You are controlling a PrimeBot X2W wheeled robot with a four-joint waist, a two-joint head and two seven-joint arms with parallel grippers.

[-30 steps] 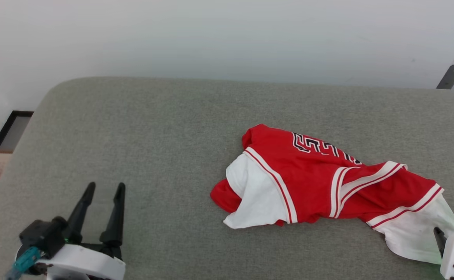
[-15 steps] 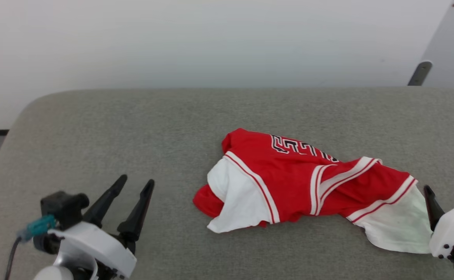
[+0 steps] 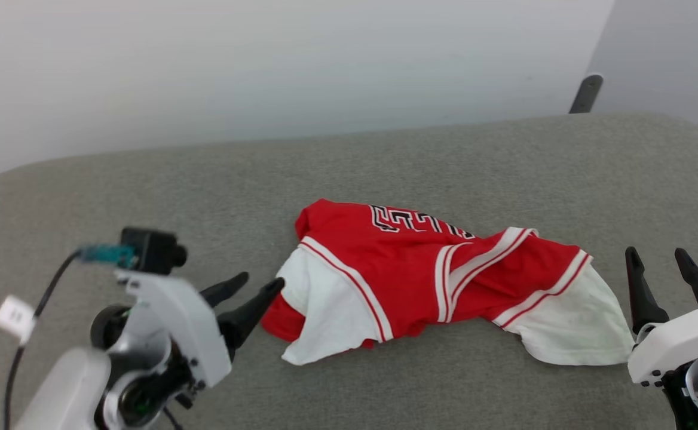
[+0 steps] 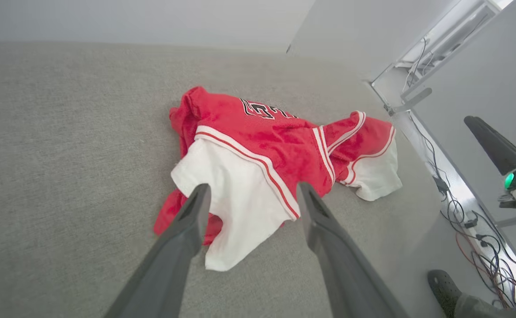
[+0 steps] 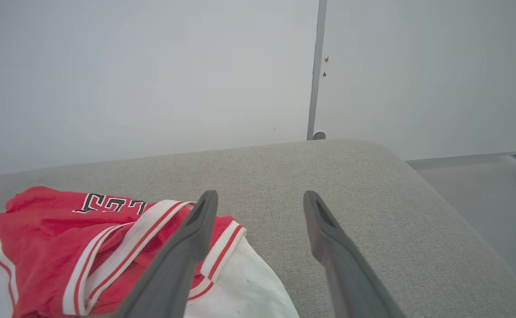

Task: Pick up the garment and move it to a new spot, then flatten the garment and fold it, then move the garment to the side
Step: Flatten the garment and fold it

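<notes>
The garment [image 3: 409,269], a red jersey with white sleeves, striped trim and black-and-white lettering, lies crumpled in the middle of the grey padded table [image 3: 385,161]. My left gripper [image 3: 262,283] stands open at the garment's left end, its fingertips right beside the red and white folds. In the left wrist view the gripper [image 4: 251,192] hangs over the white sleeve of the garment [image 4: 258,141]. My right gripper [image 3: 660,257] is open just right of the other white sleeve. In the right wrist view its left finger overlaps the garment [image 5: 63,238]; the gripper [image 5: 260,196] holds nothing.
The table's rounded right edge [image 5: 439,194] drops to a grey floor with cables [image 4: 470,216]. A pale wall [image 3: 265,65] runs behind the table. A dark shoe [image 4: 443,282] shows on the floor in the left wrist view.
The head camera has swung right, shifting the whole picture left. My left gripper has moved up to the garment's left end, and my right gripper has risen into view beside the right sleeve.
</notes>
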